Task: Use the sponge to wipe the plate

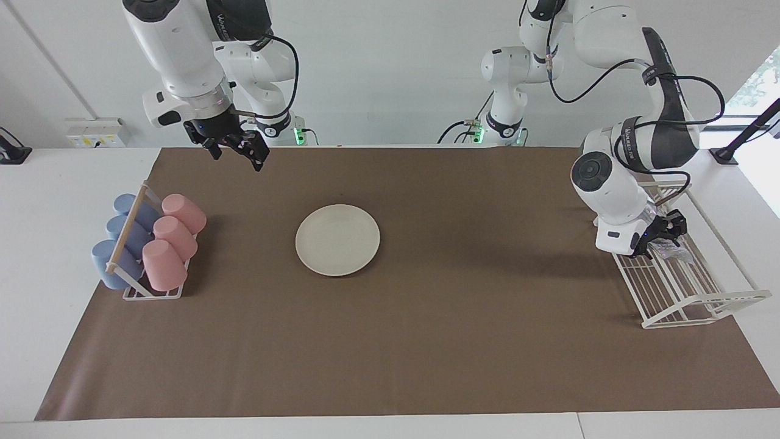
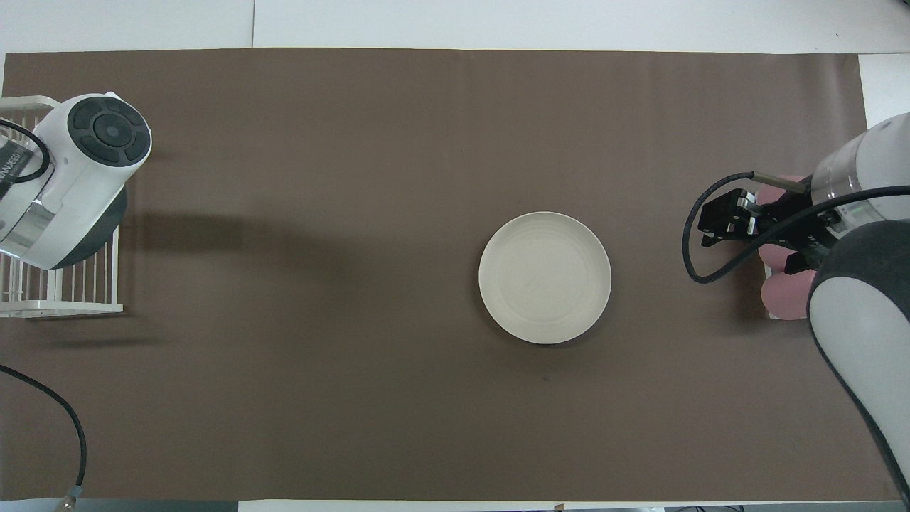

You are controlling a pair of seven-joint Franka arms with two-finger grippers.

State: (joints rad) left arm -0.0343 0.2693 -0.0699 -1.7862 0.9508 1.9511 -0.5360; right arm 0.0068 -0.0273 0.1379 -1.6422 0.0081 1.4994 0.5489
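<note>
The cream-white plate lies on the brown mat mid-table; it also shows in the overhead view and nothing is on it. My left gripper is down inside the white wire rack at the left arm's end of the table. The silvery-grey sponge lies in the rack right at that gripper; I cannot tell whether it is held. In the overhead view the left arm's wrist hides both. My right gripper is open and empty, raised over the mat beside the cup rack; it also shows in the overhead view.
A rack with three pink cups and three blue cups stands at the right arm's end of the table. The pink cups partly show under the right arm in the overhead view. The brown mat covers most of the table.
</note>
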